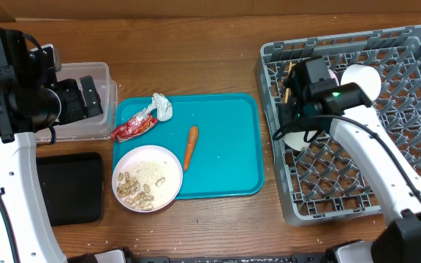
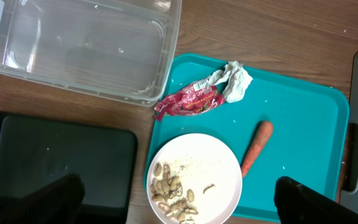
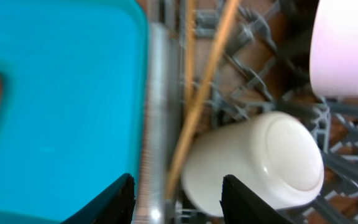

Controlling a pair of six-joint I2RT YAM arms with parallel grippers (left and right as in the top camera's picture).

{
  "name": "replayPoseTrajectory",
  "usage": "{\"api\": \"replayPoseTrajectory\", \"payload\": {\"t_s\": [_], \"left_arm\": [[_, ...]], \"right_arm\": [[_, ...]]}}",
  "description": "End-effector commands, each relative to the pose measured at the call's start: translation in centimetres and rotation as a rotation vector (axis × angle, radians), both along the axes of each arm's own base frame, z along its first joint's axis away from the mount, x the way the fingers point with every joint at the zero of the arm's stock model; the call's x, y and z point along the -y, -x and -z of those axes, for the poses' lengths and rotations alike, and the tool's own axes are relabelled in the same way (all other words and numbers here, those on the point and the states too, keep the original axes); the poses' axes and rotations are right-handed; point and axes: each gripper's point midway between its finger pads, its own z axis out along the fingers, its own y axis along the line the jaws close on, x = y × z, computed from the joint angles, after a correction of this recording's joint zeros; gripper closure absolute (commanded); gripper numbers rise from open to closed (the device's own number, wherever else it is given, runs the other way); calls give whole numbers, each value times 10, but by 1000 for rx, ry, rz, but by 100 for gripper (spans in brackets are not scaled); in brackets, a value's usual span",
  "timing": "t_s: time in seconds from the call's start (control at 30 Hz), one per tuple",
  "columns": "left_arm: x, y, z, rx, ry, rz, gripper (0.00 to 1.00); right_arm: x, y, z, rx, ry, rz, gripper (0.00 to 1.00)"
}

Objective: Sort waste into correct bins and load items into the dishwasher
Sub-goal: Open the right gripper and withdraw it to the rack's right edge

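Observation:
On the teal tray (image 1: pixel 225 157) lie a red wrapper (image 1: pixel 134 128), a white tissue (image 1: pixel 161 107) and a carrot (image 1: pixel 190 146). A white plate (image 1: pixel 152 172) with peanut shells (image 1: pixel 134 190) and rice crumbs sits at its front left corner. My left gripper (image 1: pixel 86 98) is open and empty above the clear tub (image 1: pixel 107 77); its view shows the wrapper (image 2: pixel 188 102), tissue (image 2: pixel 235 81), carrot (image 2: pixel 257 148) and plate (image 2: pixel 207 165). My right gripper (image 3: pixel 179 199) is open and empty over the left wall of the grey rack (image 1: pixel 349 186), above a white cup (image 3: pixel 260 165).
The black tray (image 1: pixel 68 188) lies in front of the clear tub. Wooden chopsticks (image 3: pixel 204 87) stand slanted inside the rack's left edge. A white bowl (image 1: pixel 362 79) sits in the rack's far part. The right arm stretches across the rack.

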Motion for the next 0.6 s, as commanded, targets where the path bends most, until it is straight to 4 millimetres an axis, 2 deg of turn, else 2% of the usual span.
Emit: {"api": "replayPoseTrajectory", "payload": {"t_s": [0.0, 0.1, 0.27, 0.4, 0.53, 0.57], "left_arm": [[-2, -1, 2, -7, -2, -5, 0], [-1, -5, 0, 9, 15, -16, 0], [24, -9, -4, 26, 219, -82, 0], [47, 1, -5, -25, 377, -110, 0], [87, -2, -20, 22, 486, 114, 0], [96, 0, -19, 17, 478, 155, 3]], "right_arm": [[-22, 2, -80, 178, -175, -33, 52], [-19, 12, -115, 273, -205, -29, 50], [-12, 38, -139, 318, -224, -24, 50], [-4, 60, -167, 400, -256, -4, 50], [10, 80, -198, 509, -287, 67, 39], [13, 85, -200, 515, -292, 85, 42]]}}
